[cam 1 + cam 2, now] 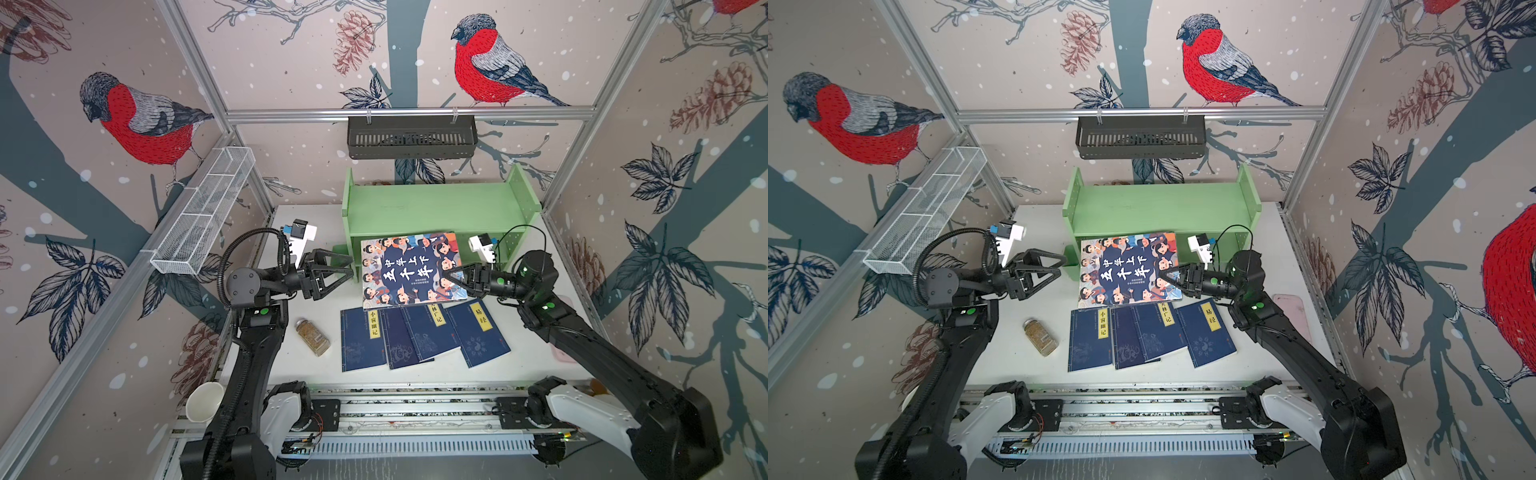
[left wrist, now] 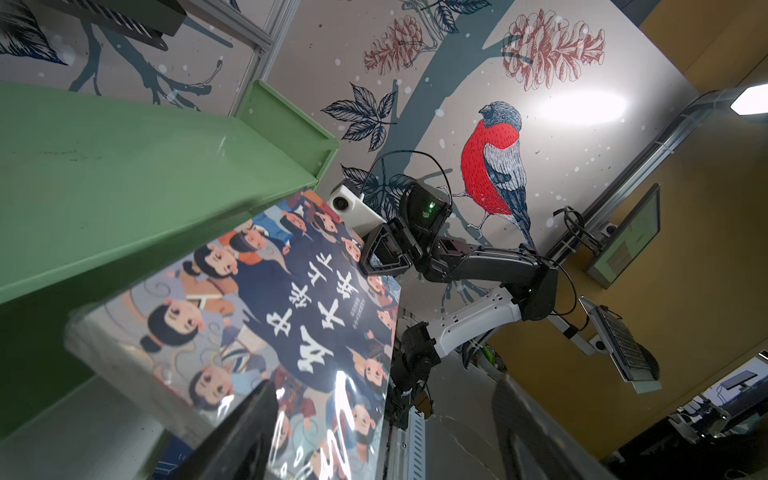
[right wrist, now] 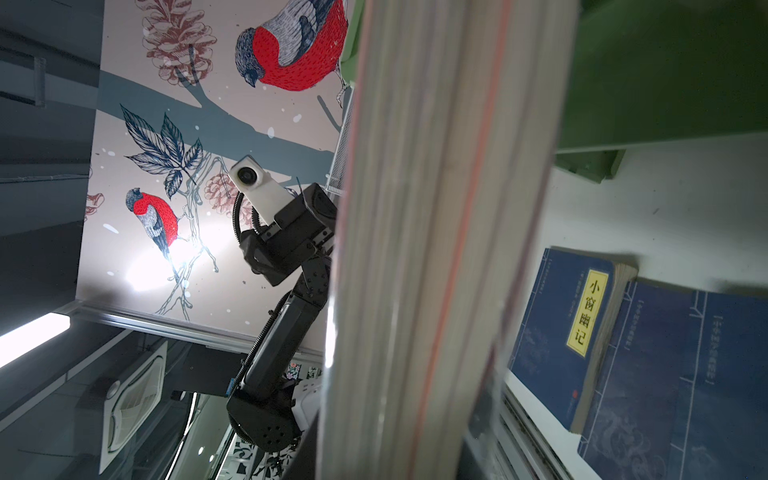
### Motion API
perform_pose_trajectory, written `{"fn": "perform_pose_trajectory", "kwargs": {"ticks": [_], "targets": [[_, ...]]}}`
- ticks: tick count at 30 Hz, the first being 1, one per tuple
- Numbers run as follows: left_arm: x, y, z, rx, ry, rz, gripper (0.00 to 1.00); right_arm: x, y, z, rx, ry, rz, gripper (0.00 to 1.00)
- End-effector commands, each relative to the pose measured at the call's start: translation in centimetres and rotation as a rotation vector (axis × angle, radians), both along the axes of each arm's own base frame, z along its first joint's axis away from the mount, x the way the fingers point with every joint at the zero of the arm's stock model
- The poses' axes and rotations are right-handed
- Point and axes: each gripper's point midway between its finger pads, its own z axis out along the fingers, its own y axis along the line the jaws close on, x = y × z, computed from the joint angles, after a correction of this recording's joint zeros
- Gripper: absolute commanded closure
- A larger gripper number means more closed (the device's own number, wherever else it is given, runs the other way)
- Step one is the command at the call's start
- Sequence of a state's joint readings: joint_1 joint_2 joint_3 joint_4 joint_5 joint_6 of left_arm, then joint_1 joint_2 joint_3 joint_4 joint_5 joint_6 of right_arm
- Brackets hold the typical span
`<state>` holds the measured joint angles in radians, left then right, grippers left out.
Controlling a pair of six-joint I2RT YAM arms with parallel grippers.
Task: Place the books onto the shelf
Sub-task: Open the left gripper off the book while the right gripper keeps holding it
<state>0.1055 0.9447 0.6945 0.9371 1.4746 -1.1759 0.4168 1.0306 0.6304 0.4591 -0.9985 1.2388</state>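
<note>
The large cartoon-cover book (image 1: 411, 266) (image 1: 1129, 268) hangs tilted above the table, just in front of the light green shelf (image 1: 436, 203) (image 1: 1158, 203). My right gripper (image 1: 444, 275) (image 1: 1161, 275) is shut on its right edge. In the right wrist view its page block (image 3: 436, 249) runs between the jaws of that gripper (image 3: 399, 440). My left gripper (image 1: 352, 267) (image 1: 1062, 267) stands open at the book's left edge; in the left wrist view the cover (image 2: 270, 299) overlaps one finger. Several navy books (image 1: 428, 332) (image 1: 1090, 338) (image 3: 561, 332) lie flat, fanned out, nearer the front.
A spice jar (image 1: 312, 336) lies left of the navy books. A paper cup (image 1: 203, 401) sits at the front left. A pink phone (image 1: 1292, 311) lies by the right wall. A black slotted basket (image 1: 411, 137) hangs on the back rail, a white wire basket (image 1: 203, 216) on the left.
</note>
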Motion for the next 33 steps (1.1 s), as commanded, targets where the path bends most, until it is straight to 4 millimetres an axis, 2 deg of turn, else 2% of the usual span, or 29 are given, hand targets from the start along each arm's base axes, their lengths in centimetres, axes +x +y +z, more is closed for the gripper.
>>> {"fn": "perform_pose_trajectory", "kwargs": {"ticks": [1, 12, 25, 33], "targets": [[-0.3, 0.1, 0.9, -0.016, -0.063, 0.017, 0.18, 0.1, -0.3, 2.8, 0.099, -0.165, -0.046, 1.00], [-0.3, 0.1, 0.2, -0.029, -0.050, 0.025, 0.17, 2.3, 0.6, -2.2, 0.073, -0.105, -0.076, 1.00], [-0.1, 0.2, -0.6, -0.035, -0.031, 0.034, 0.17, 6.3, 2.2, -5.3, 0.062, -0.076, -0.106, 1.00], [-0.1, 0.2, -0.7, -0.036, -0.028, 0.038, 0.17, 7.8, 2.6, -5.8, 0.067, -0.080, -0.121, 1.00]]}}
